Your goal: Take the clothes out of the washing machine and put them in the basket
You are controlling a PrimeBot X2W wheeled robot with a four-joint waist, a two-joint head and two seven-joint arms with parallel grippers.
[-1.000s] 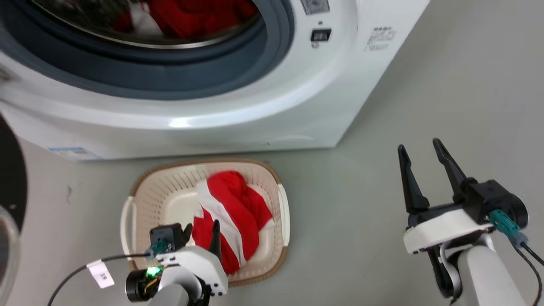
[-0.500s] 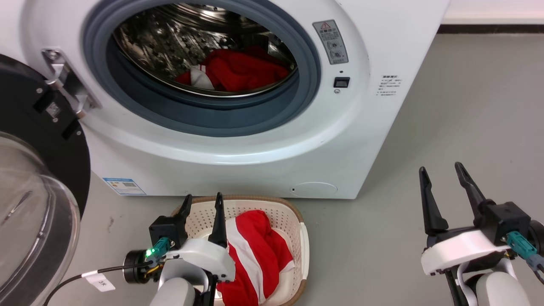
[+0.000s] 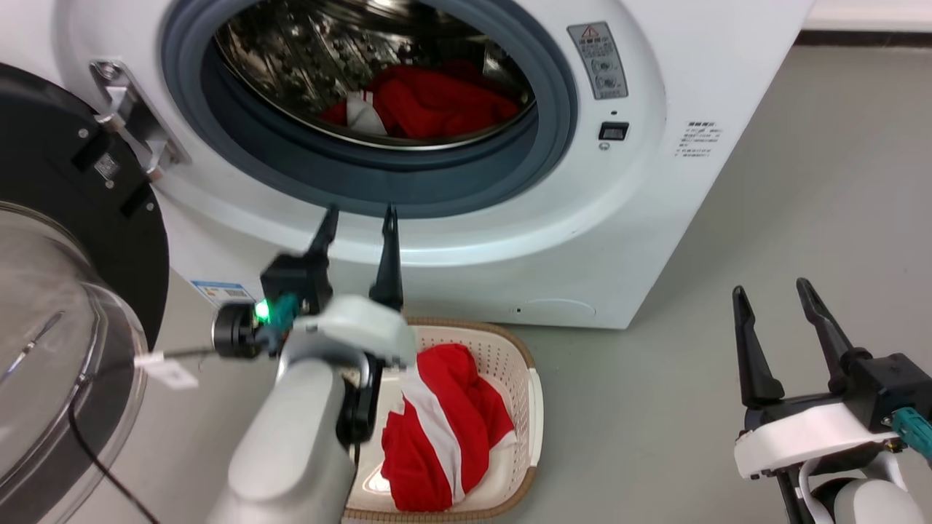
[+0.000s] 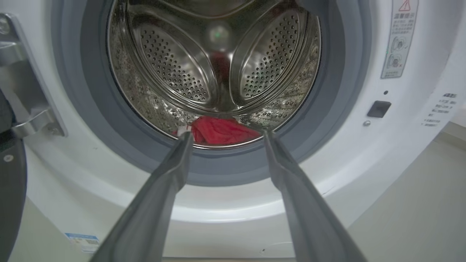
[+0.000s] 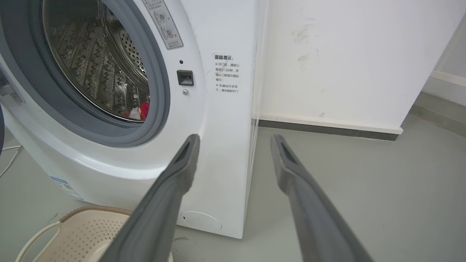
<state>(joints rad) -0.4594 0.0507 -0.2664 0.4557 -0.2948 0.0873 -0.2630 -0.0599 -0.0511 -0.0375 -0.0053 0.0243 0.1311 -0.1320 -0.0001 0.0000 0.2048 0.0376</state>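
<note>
The white washing machine stands with its door swung open. Red clothes lie at the bottom of its steel drum, also seen as red clothes in the left wrist view. My left gripper is open and empty, raised in front of the grey porthole ring, fingers pointing at the opening. A red garment with a white stripe lies in the cream basket on the floor below. My right gripper is open and empty, low at the right.
The black-framed glass door hangs open at the left. Grey floor stretches to the right of the machine. A white wall with a dark skirting runs behind. The basket rim shows in the right wrist view.
My left gripper has risen from over the basket up to the porthole ring. The head view has tilted up, bringing the drum into view. The right gripper has risen a little.
</note>
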